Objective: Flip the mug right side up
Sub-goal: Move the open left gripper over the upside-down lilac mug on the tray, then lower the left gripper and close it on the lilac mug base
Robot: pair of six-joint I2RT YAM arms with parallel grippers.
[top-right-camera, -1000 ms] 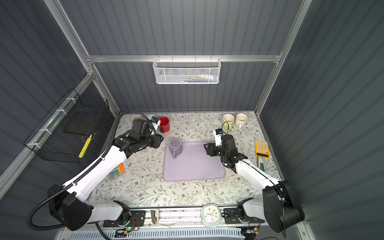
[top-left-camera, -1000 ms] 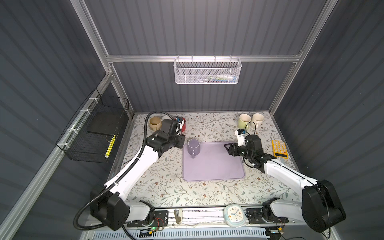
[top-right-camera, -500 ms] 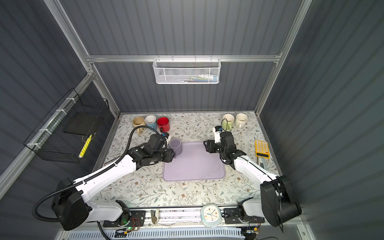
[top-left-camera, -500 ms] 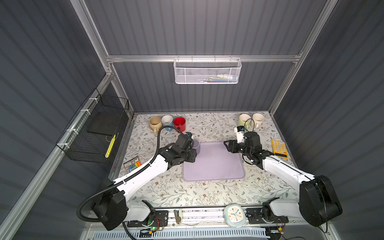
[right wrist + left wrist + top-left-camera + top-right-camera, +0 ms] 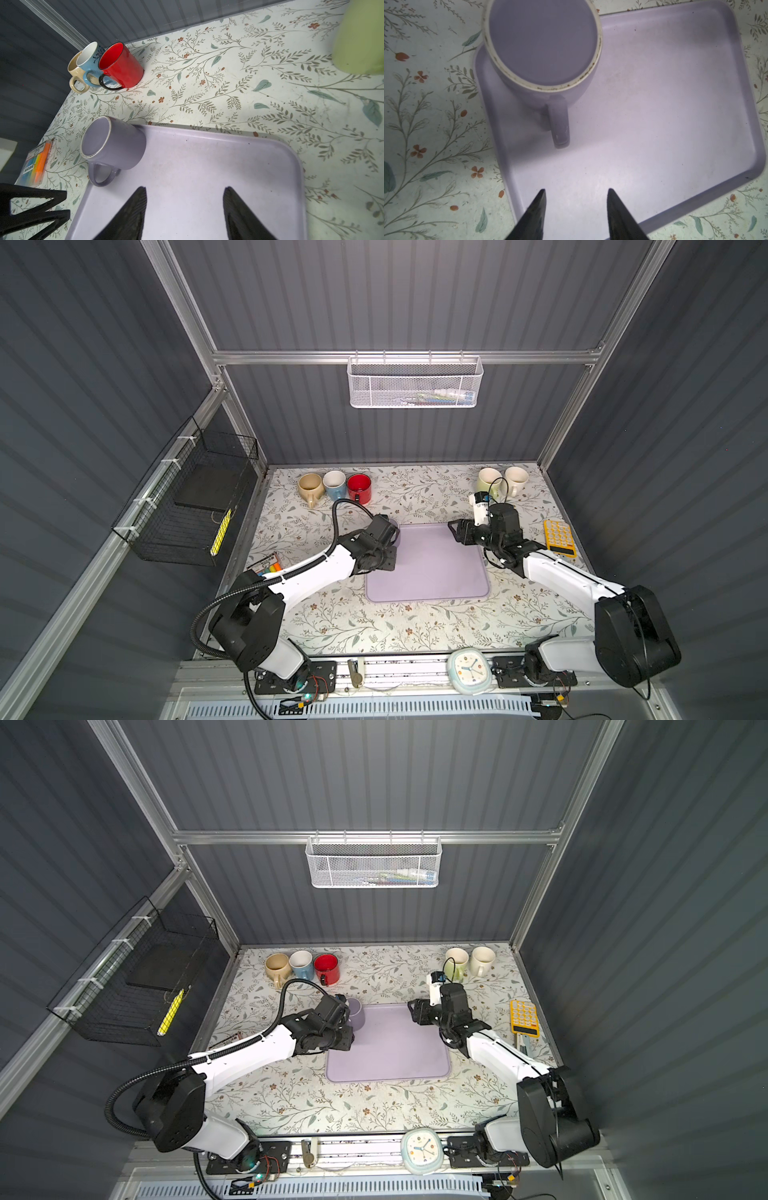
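A purple mug point(image 5: 544, 41) stands upside down, base up, in the far left corner of the purple tray point(image 5: 436, 572). Its handle point(image 5: 558, 124) points toward my left gripper point(image 5: 576, 190). That gripper hangs open over the tray, just in front of the mug, with nothing between its fingers. In the top left view the left gripper point(image 5: 388, 562) point(image 5: 345, 1042) covers most of the mug point(image 5: 356, 1013). My right gripper point(image 5: 455, 531) point(image 5: 185, 188) is open and empty over the tray's far right corner. The right wrist view shows the mug point(image 5: 116, 147) and the left fingers point(image 5: 52, 195) beside it.
Tan point(image 5: 311, 485), blue point(image 5: 334, 483) and red point(image 5: 359, 487) mugs stand upright at the back left. Two pale mugs point(image 5: 488, 481) stand back right. A yellow calculator point(image 5: 559, 537) lies right of the tray, a marker pack point(image 5: 268, 564) to its left. A clock point(image 5: 467, 670) sits at the front rail.
My left gripper has swung from the back left near the row of mugs toward the front, to the tray beside the purple mug. The right gripper has shifted slightly toward the back.
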